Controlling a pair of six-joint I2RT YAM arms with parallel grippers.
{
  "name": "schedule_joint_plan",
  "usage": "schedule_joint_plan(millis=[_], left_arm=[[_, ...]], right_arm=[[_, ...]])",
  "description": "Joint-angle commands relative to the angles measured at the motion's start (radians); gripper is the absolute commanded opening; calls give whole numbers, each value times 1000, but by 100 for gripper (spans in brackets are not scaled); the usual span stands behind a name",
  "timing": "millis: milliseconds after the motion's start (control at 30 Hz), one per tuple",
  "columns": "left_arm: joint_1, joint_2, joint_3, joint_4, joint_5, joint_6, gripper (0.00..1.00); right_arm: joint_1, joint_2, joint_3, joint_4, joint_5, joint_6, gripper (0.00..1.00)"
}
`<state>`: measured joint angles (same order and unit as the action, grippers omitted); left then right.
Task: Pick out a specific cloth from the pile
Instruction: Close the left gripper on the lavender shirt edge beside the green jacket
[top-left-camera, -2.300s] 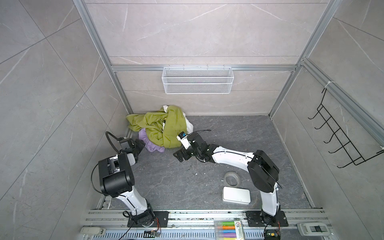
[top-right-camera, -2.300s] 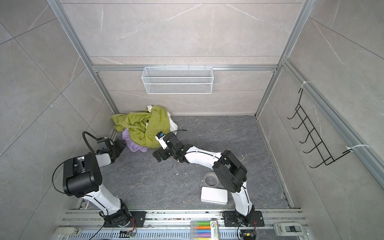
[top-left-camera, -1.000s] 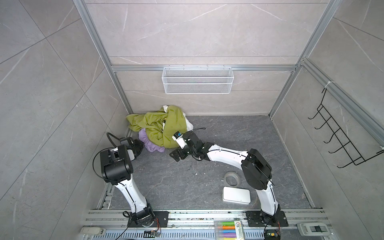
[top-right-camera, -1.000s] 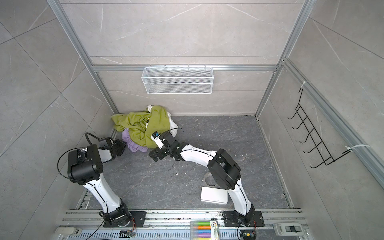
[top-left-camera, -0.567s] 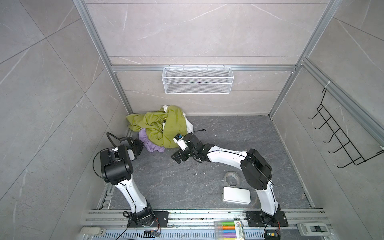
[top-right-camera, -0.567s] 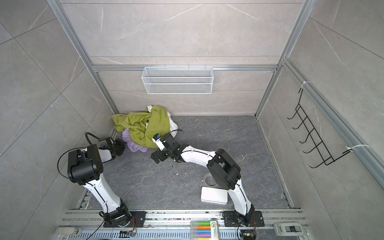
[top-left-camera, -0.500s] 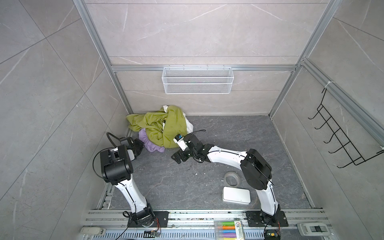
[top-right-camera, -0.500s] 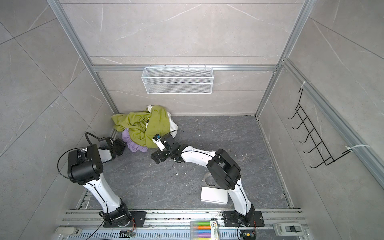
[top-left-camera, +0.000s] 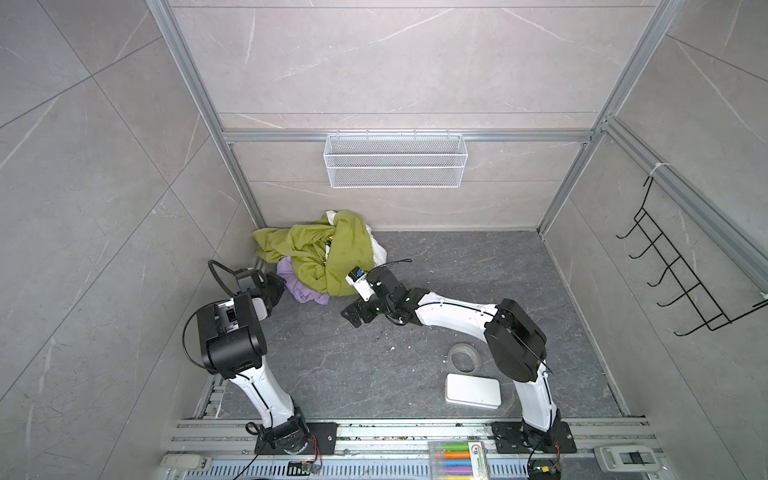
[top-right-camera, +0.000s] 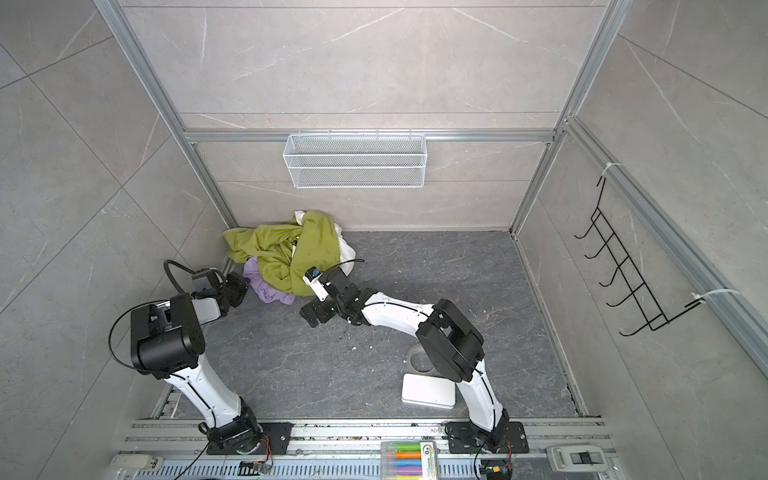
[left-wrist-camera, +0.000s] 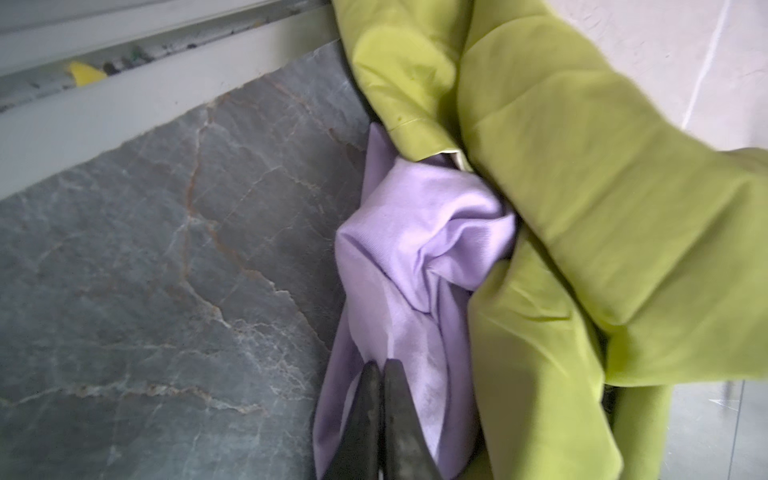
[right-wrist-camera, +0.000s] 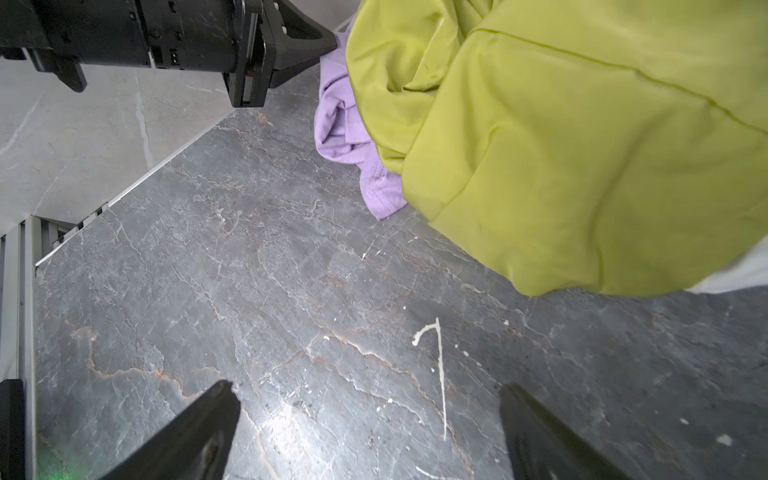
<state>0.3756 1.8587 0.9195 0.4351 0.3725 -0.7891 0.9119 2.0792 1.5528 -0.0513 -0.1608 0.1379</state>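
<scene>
The lavender cloth (top-left-camera: 303, 289) (top-right-camera: 266, 291) lies crumpled on the dark floor, partly tucked under the front left of the pile. The pile (top-left-camera: 328, 253) (top-right-camera: 291, 249) is a heap of olive-green fabric with white fabric at its back right. It sits in the back left corner. My left gripper (left-wrist-camera: 382, 365) (top-left-camera: 279, 284) is shut on a fold of the cloth (left-wrist-camera: 415, 232), which lies loose around its tips. My right gripper (right-wrist-camera: 370, 395) (top-left-camera: 353, 316) hangs open over bare floor, just in front of the pile (right-wrist-camera: 561, 145), holding nothing. The right wrist view also shows the cloth (right-wrist-camera: 345, 133).
The left wall and its metal rail run close beside my left arm. A tape roll (top-left-camera: 464, 358) and a flat white box (top-left-camera: 473, 390) lie at the front right. A wire basket (top-left-camera: 395, 162) hangs on the back wall. A black hook rack (top-left-camera: 681, 274) is on the right wall.
My left gripper has finished closing on the lavender cloth at the pile's edge. My right gripper has drifted slightly toward the front and stays open.
</scene>
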Motion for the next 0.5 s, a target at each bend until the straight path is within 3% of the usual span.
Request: schedule_joint_plan(millis=[0,467], left_arm=[[5,-64,-6,-8,0,22,0],[4,-188,-61,-48,-76,27,0]], right_arm=[[9,-42,-5,19,19,0,100],[18,-58,-17,22,60,-5,100]])
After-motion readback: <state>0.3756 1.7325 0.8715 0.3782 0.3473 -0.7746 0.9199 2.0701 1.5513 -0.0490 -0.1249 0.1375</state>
